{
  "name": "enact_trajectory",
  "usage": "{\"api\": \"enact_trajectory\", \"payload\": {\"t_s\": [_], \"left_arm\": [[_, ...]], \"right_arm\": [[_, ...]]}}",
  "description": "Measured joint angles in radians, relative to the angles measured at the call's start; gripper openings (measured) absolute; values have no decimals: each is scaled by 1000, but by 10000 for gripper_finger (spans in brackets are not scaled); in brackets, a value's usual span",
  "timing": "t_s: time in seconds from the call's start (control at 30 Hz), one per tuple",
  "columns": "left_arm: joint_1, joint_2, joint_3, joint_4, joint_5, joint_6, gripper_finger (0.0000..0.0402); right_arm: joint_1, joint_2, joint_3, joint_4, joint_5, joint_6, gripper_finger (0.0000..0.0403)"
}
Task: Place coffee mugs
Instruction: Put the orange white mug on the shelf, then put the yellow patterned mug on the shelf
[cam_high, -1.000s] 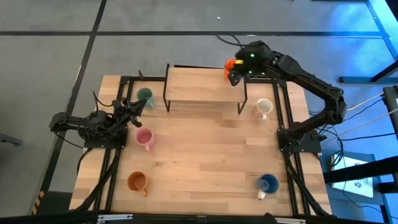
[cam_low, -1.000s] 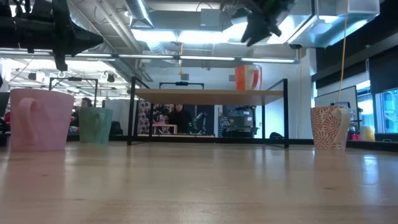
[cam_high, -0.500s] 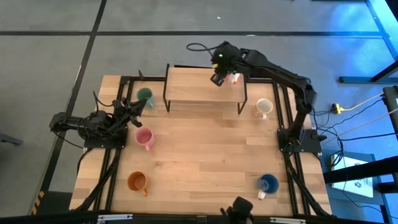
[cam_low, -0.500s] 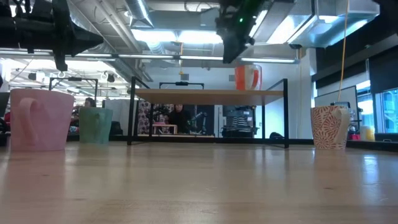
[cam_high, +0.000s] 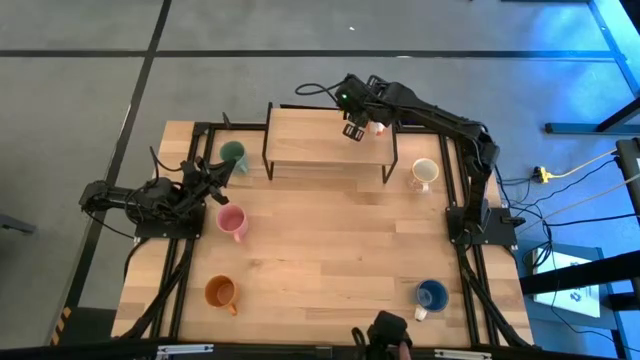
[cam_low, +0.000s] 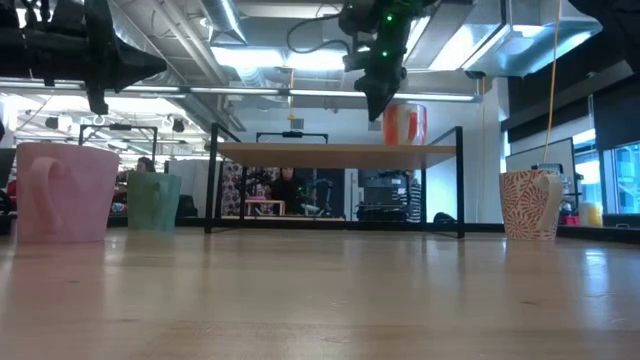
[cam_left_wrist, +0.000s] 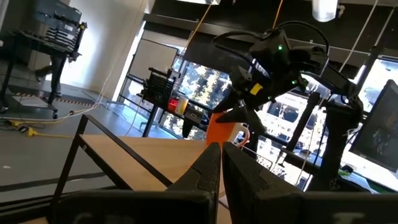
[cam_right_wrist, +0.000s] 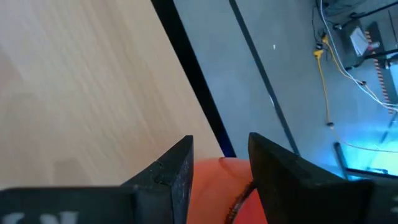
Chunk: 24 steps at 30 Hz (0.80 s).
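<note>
Right claw (cam_high: 353, 128) has swung in over the back right corner of the wooden shelf (cam_high: 310, 140) since a second ago; before, it sat over the shelf's right end with the orange-red mug showing at it. Now the orange-red mug (cam_low: 404, 124) stands on the shelf top, and the claw hangs just above and beside it. In the right wrist view the fingers are spread, orange rim between them, not pinching. Reads as mug released or about to be: one mug shelved, five to go.

Left claw (cam_high: 222, 172) parked at the counter's left side, next to the green mug (cam_high: 233, 153); fingers pressed together, holding nothing.

On the counter (cam_high: 330, 260): pink mug (cam_high: 232, 221) left of centre, orange-brown mug (cam_high: 220, 292) near left front, white mug (cam_high: 425, 171) right of the shelf, blue mug (cam_high: 431, 294) right front.

In the way: shelf's black frame posts, cable loop trailing off the right arm. Risk: clipping the mug on withdrawal.
</note>
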Motion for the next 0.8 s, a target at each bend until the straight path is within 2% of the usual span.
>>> {"api": "enact_trajectory", "payload": {"t_s": [0.27,0.33,0.43,0.53,0.6,0.67,0.8], "left_arm": [[0,0,0,-3,0,0,11],[0,0,0,-3,0,0,11],[0,0,0,-4,0,1,11],[0,0,0,-7,0,1,11],[0,0,0,-7,0,3,11],[0,0,0,-7,0,3,11],[0,0,0,-7,0,3,11]], "right_arm": [[44,-17,10,22,-75,70,143],[76,-43,20,28,-128,115,143],[128,-104,20,24,-262,159,143],[175,-177,1,28,-460,158,143],[195,-235,-28,33,-550,157,143],[206,-297,-79,37,-564,167,143],[209,-436,-241,43,-512,245,143]]}}
